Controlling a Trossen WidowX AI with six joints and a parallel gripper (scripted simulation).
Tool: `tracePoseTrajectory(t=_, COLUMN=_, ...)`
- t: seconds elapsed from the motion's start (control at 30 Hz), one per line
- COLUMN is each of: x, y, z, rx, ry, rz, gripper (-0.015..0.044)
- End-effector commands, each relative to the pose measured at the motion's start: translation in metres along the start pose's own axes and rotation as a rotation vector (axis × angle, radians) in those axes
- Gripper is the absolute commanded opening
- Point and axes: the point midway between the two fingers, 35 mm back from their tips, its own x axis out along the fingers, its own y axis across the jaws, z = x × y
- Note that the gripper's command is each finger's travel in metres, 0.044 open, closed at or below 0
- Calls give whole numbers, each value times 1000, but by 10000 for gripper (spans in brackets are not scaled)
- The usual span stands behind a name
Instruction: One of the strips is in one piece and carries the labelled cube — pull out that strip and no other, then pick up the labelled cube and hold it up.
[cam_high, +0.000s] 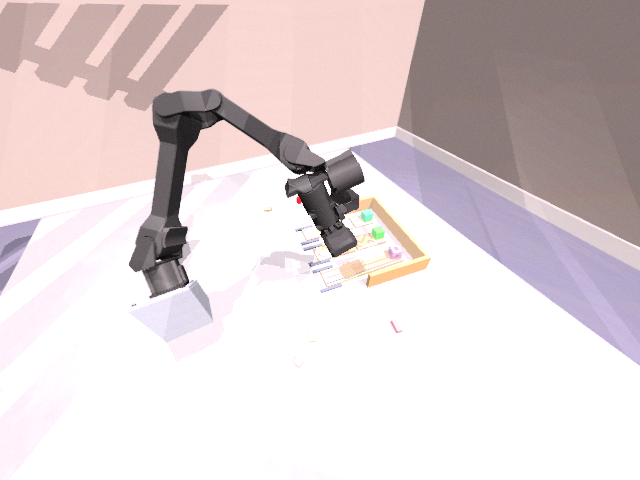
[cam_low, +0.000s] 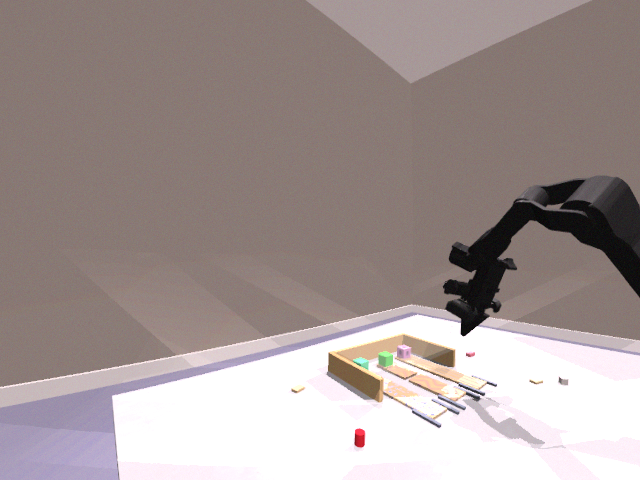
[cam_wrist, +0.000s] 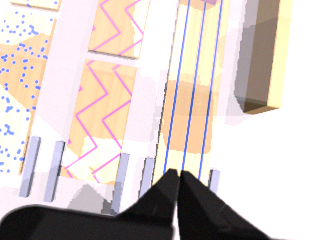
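- The arm (cam_high: 165, 170) rises steeply from its base, bends sharply at the elbow, and slopes down and forward to the wrist.
- The wrist turns downward, so the gripper (cam_low: 465, 330) points at the surface at a slight tilt.
- The gripper hangs above the surface, touching nothing.
- Its jaws are closed together with nothing between them; in the wrist view the two dark fingertips meet side by side.

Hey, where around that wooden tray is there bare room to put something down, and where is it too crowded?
Bare table lies between the red cylinder and the tray's near wall, and beyond its far wall. Crowded: the three strips with grey handle bars at the tray's open end, where the shut pincer hangs; the cubes fill the back.
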Motion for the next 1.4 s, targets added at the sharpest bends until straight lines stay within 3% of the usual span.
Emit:
tracePoseTrajectory(t=0.0, x=42, y=-15, z=-17, rx=0, ry=351, rz=3, gripper=0)
tracePoseTrajectory(t=0.5, x=44, y=-16, z=-20, rx=0, ry=358, rz=4, gripper=0)
tracePoseTrajectory(t=1.37, x=84, y=-17, z=-36, rx=0, ry=358, rz=5, gripper=0)
